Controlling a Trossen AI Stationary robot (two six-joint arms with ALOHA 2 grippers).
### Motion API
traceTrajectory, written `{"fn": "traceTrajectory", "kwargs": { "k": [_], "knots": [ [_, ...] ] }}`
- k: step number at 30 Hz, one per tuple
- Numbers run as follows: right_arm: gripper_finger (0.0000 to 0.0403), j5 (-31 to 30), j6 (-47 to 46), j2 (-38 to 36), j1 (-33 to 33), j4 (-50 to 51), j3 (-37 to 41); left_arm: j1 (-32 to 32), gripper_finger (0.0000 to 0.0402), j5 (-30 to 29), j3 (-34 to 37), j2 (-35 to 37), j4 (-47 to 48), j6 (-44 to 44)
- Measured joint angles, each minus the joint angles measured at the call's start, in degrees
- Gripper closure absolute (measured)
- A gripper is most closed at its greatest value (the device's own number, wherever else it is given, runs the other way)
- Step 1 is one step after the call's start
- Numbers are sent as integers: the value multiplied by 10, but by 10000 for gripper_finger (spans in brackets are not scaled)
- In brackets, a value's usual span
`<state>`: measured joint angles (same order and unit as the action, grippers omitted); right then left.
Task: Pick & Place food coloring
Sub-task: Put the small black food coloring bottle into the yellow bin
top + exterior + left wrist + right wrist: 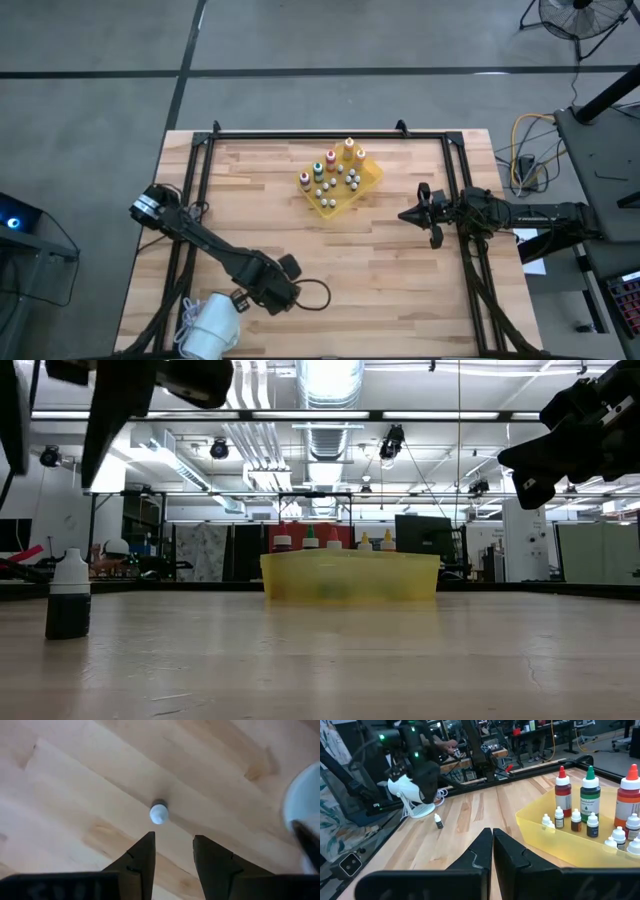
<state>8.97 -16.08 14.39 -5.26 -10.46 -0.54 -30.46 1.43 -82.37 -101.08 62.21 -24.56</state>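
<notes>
A tiny food coloring bottle [68,595] with a white cap and a dark body stands upright on its base on the wooden table, near the front left. My left gripper [173,840] hangs above it, pointing down, open, with nothing between the fingers. The bottle's cap [159,813] shows just beyond the fingertips. In the high view my left gripper [268,290] hides the bottle. A yellow tray [372,178] at the far middle holds more food coloring bottles [576,822], small white-capped ones and taller ones with red, green and orange caps. My right gripper [405,215] waits shut at the right, level above the table.
A white fan-like device [210,325] with a cable stands at the table's near left corner, close to my left gripper. A black frame [330,135] runs round the table top. Bare wood lies between the small bottle and the tray.
</notes>
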Motion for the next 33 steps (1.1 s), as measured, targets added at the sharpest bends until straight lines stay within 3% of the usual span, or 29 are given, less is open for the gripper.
{"fn": "traceTrajectory", "kwargs": {
  "k": [5,18,26,33],
  "knots": [
    [394,0,0,0,0,0,0,0,297,-1,33,-1,-50,-46],
    [394,0,0,0,0,0,0,2,297,-1,40,-12,-125,-59],
    [394,0,0,0,0,0,0,19,297,0,40,-18,-139,163],
    [394,0,0,0,0,0,0,31,297,4,40,-17,-138,480]
  ]
}}
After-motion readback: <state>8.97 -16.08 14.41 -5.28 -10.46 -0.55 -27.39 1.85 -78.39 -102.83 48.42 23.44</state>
